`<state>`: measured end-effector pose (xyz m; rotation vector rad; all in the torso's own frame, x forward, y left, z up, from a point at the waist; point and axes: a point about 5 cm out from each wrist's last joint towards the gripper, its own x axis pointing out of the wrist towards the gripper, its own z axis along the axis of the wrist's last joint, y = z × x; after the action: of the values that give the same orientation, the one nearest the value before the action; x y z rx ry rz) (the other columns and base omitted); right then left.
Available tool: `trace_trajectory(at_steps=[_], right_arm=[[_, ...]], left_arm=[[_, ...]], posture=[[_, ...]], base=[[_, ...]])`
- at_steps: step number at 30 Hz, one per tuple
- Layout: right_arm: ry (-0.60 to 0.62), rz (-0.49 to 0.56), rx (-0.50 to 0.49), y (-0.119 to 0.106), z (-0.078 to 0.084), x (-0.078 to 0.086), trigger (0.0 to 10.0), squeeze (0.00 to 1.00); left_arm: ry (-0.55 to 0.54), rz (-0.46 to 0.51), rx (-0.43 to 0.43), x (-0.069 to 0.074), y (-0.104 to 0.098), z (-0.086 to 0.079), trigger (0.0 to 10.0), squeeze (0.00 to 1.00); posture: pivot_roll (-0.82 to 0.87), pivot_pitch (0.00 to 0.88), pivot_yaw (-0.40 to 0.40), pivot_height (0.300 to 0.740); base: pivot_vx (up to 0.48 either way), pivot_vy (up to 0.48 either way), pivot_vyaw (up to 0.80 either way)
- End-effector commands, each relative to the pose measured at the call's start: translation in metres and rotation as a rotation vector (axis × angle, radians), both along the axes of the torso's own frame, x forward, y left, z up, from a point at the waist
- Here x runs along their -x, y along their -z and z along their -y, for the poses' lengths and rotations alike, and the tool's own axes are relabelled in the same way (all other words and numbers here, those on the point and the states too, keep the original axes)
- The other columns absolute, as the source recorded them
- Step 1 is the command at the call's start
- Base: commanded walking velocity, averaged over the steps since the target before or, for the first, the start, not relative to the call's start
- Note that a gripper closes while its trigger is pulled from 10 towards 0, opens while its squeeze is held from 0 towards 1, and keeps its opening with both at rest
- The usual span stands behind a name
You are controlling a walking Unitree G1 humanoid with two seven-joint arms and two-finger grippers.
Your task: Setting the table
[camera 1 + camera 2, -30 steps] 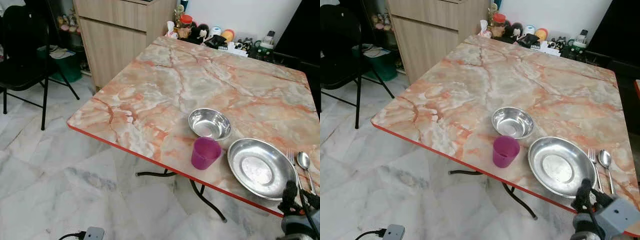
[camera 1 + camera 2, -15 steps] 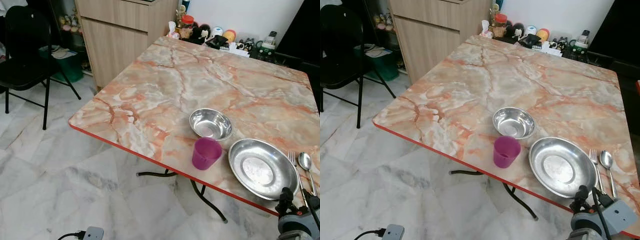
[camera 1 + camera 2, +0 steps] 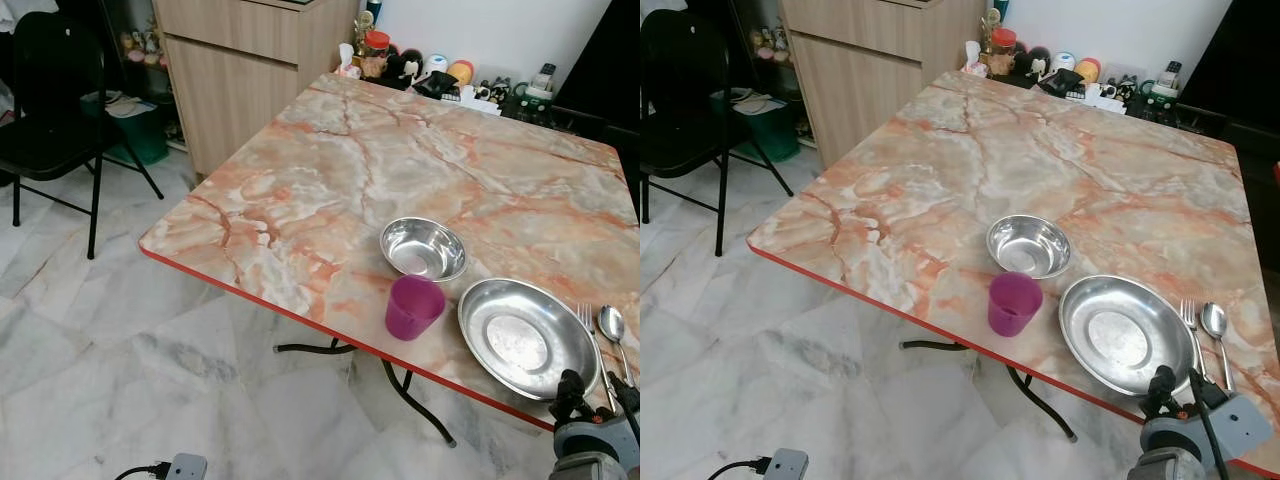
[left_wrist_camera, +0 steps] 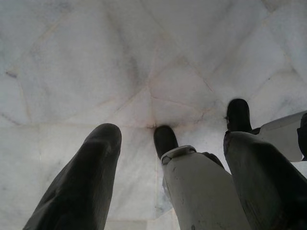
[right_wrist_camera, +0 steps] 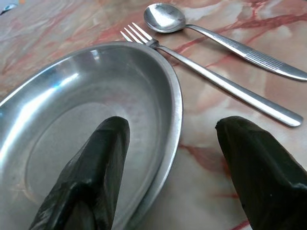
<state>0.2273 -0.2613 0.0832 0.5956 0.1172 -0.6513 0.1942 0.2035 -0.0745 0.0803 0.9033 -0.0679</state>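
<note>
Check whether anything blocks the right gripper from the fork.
Nothing visible does. The right gripper is open over the plate rim; the fork lies just beyond on bare table, beside the spoon.

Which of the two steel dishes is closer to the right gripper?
The large shallow plate, beside the fork; the right gripper hangs at its near rim. The small bowl sits farther back.

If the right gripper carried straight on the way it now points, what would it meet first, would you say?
Probably the near rim of the large round steel plate: the right gripper has its open fingers on either side of that rim, pointing across it toward the steel fork. Depth is hard to judge.
</note>
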Motion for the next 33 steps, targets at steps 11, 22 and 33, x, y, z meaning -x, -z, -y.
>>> trace_trajectory(at_steps=[11, 22, 33], right_arm=[[0.017, -0.026, -0.036, 0.007, 0.001, -0.002, 10.0, 0.00], [0.011, -0.040, -0.045, 0.010, -0.002, -0.006, 7.1, 0.00], [-0.006, -0.066, -0.020, 0.011, -0.007, -0.008, 0.0, 0.00]], left_arm=[[0.012, -0.026, -0.005, 0.008, 0.004, 0.001, 10.0, 0.00], [0.008, -0.021, 0.001, 0.007, 0.004, 0.001, 10.0, 0.00], [0.014, -0.020, 0.004, 0.007, 0.004, 0.001, 10.0, 0.00]], posture=[[-0.03, 0.138, -0.069, 0.740], [-0.03, 0.138, -0.068, 0.740], [-0.03, 0.140, -0.068, 0.740]], base=[[0.000, 0.000, 0.00], [0.000, 0.000, 0.00], [0.000, 0.000, 0.00]])
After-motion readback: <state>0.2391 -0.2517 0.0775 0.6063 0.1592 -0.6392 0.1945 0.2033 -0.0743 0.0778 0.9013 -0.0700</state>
